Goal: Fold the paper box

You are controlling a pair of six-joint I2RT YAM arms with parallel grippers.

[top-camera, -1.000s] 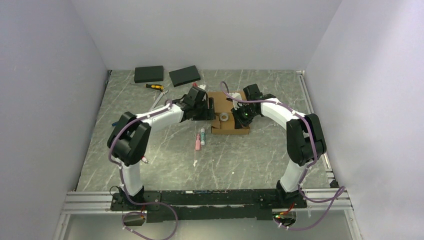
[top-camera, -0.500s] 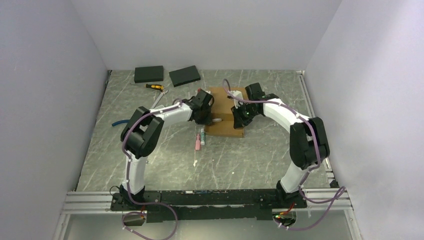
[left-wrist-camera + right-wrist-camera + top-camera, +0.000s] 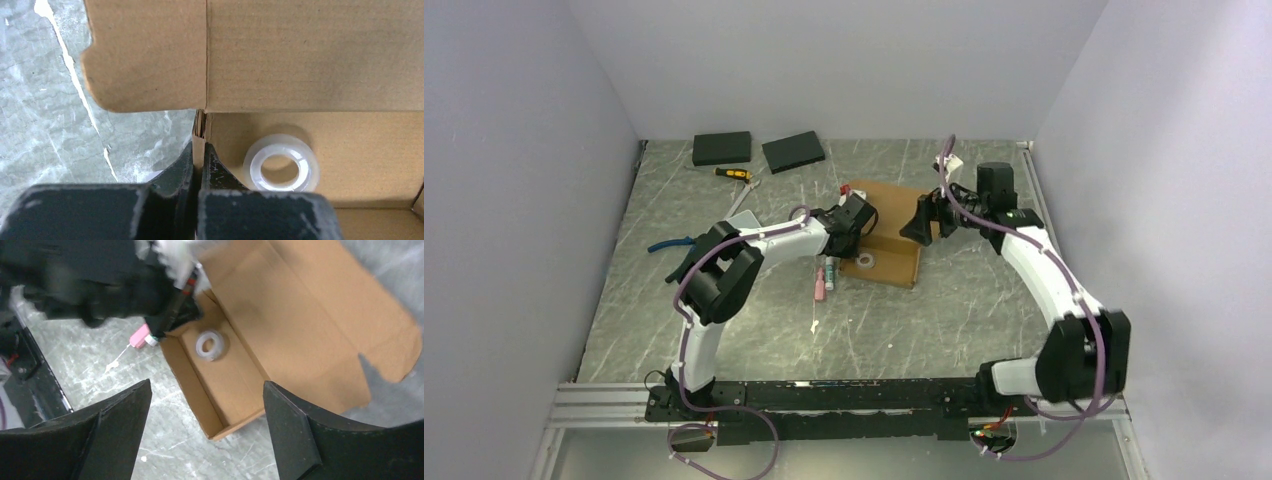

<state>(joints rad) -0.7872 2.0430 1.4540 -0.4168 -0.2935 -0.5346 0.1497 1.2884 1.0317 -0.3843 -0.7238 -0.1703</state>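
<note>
- On the grey marbled desk (image 3: pixel 754 330), roughly midway between the two arms, sits one paper box (image 3: pixel 894 240). It is plain brown corrugated card, with its shallow tray open upward and its lid panel open, reaching toward the far side.
- No print, logo or label shows on the card in any view (every visible face is bare brown).
- One roll of clear tape (image 3: pixel 281 162) lies flat on the tray floor, close to the corner nearest the left arm.
- Left fingers (image 3: pixel 216 170) are pressed together on the thin upright edge of the box wall at that corner, with the card pinched between them.
- Right fingers (image 3: pixel 295 430) are spread wide with nothing between them, held above the box on its right side and apart from it.
- Two black flat slabs lie at the far left of the desk: the first slab (image 3: pixel 722 148) is just beside the second slab (image 3: pixel 793 152), and they do not touch.
- One small yellow-and-black tool (image 3: pixel 733 174) lies just in front of the slabs.
- Two small tubes lie side by side just left of the box's near corner, a pink tube (image 3: pixel 820 285) and a pale tube (image 3: pixel 829 272). Any writing on them is too small to read.
- One blue item (image 3: pixel 669 245) shows partly beside the left arm's elbow, but I cannot tell what it is.
</note>
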